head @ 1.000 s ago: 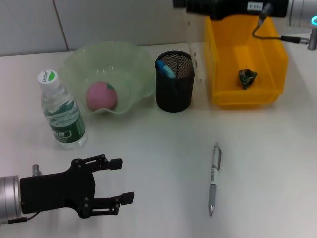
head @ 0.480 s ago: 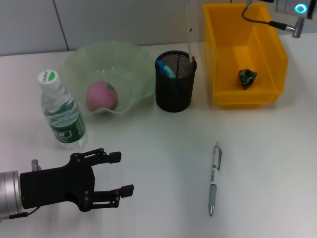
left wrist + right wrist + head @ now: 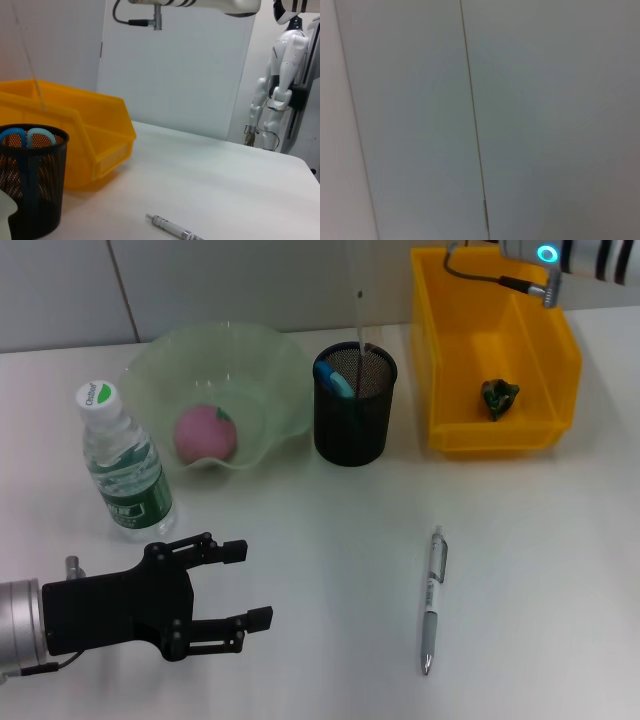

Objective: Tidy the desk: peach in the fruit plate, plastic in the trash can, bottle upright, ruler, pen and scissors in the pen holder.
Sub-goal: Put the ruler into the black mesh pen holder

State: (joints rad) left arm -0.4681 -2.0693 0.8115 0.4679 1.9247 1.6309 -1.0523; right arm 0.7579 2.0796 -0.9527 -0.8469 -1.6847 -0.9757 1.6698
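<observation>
The pink peach (image 3: pixel 205 433) lies in the pale green fruit plate (image 3: pixel 270 370). Left of the plate, the bottle (image 3: pixel 122 465) stands upright. The black mesh pen holder (image 3: pixel 351 430) (image 3: pixel 30 200) holds blue-handled scissors (image 3: pixel 333 378) (image 3: pixel 25 136), and a clear ruler (image 3: pixel 359 320) (image 3: pixel 37 85) hangs from my right gripper above it. On the bare table lies the silver pen (image 3: pixel 432 598) (image 3: pixel 172 229). Green crumpled plastic (image 3: pixel 498 397) sits in the yellow trash can (image 3: pixel 450 360) (image 3: pixel 100 135). My left gripper (image 3: pixel 248 583) hovers open and empty at the front left. My right arm (image 3: pixel 560 258) shows, at the top right corner.
A grey panelled wall runs behind the table. The right wrist view shows nothing but that wall. A white humanoid robot (image 3: pixel 280 75) stands beyond the table's far side in the left wrist view.
My right arm has moved back, bringing the ruler over the pen holder. The ruler's upper end has swung left. The left gripper has barely moved.
</observation>
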